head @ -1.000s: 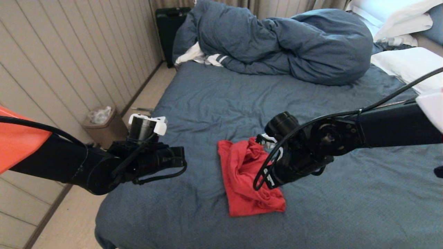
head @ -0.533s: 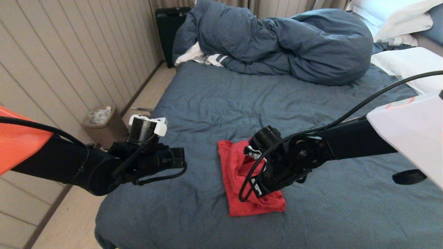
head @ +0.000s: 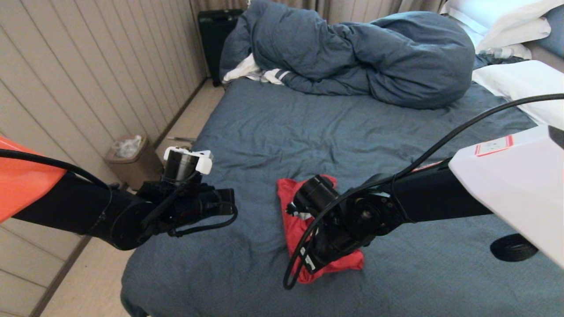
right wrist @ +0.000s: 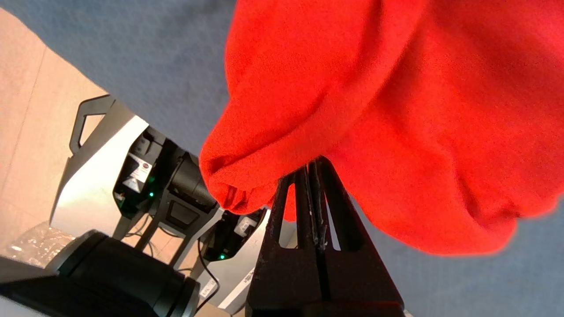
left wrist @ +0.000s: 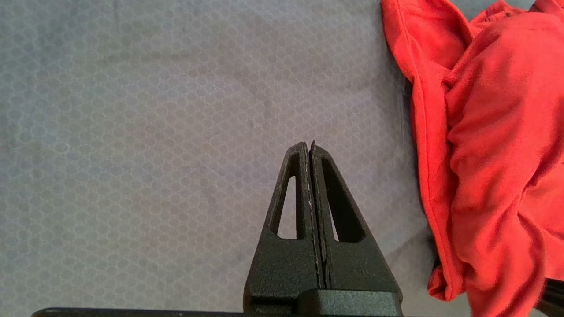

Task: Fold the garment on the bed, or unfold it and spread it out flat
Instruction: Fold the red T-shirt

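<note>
The red garment [head: 291,229] lies bunched on the near middle of the dark blue-grey bed [head: 396,141]. My right arm reaches across it from the right and its wrist covers most of the cloth. In the right wrist view the right gripper [right wrist: 310,165] is shut, with its tips buried in a thick fold of the garment [right wrist: 396,110]. My left gripper [left wrist: 309,145] is shut and empty. It hangs over bare sheet, a short way left of the garment's hemmed edge [left wrist: 484,132].
A bunched duvet [head: 361,53] fills the far end of the bed, with a white striped cloth [head: 260,72] at its left and white pillows [head: 515,79] at the right. Left of the bed's edge are a floor strip, a small bin [head: 132,158] and a panelled wall.
My right arm has swung left and nearer across the garment, and now covers more of it. The left arm has kept still.
</note>
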Robot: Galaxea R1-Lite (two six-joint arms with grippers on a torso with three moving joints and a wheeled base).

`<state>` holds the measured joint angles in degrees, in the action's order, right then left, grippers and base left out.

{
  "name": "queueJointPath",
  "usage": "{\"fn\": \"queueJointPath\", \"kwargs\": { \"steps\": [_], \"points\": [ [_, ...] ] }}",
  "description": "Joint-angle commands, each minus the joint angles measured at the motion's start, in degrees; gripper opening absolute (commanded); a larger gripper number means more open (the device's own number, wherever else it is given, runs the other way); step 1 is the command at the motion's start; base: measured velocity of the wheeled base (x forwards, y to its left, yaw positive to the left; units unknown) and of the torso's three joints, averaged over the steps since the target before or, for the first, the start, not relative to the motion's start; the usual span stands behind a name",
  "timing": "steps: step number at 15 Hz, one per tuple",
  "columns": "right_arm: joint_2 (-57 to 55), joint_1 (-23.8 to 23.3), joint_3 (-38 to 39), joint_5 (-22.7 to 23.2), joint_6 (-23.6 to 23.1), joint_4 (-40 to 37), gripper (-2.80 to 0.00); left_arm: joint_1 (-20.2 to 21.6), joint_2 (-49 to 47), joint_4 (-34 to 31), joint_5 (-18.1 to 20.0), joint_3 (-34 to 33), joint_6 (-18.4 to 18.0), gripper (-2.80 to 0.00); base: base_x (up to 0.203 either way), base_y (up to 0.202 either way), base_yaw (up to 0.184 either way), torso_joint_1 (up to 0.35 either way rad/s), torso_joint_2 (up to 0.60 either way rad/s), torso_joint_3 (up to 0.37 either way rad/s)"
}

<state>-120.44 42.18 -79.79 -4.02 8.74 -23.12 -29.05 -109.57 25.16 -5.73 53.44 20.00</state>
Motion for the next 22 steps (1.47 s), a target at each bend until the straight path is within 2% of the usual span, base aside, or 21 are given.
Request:
{"fn": "queueJointPath", "kwargs": {
  "steps": [1,6,13,16,20,22],
  "points": [
    [-2.4,0.7,-1.3,0.0,0.1,-0.2,-2.80,0.0,0.0,0.2,-0.1,0.2,0.1,-2.80,0.000,0.000,0.000,0.000,0.00,0.000],
    [-1.8,2.2,-3.4,-0.1,0.1,-0.2,-2.80,0.0,0.0,0.2,-0.1,0.1,0.1,-2.80,0.000,0.000,0.000,0.000,0.00,0.000],
    [8.2,-0.1,-1.7,-0.3,0.1,-0.6,-2.80,0.0,0.1,0.2,-0.1,0.0,0.0,-2.80,0.000,0.000,0.000,0.000,0.00,0.000],
    [8.5,-3.8,-2.1,-0.7,0.0,-0.5,-2.80,0.0,0.6,0.2,0.0,0.0,0.1,-2.80,0.000,0.000,0.000,0.000,0.00,0.000],
    [5.0,-11.4,-5.6,-1.2,-0.5,-0.6,-2.80,0.0,0.7,0.2,0.0,-0.2,0.1,-2.80,0.000,0.000,0.000,0.000,0.00,0.000],
    [2.8,-12.9,-7.8,-1.3,-0.6,-0.6,-2.80,0.0,0.6,0.2,0.0,-0.2,0.1,-2.80,0.000,0.000,0.000,0.000,0.00,0.000]
  ]
}}
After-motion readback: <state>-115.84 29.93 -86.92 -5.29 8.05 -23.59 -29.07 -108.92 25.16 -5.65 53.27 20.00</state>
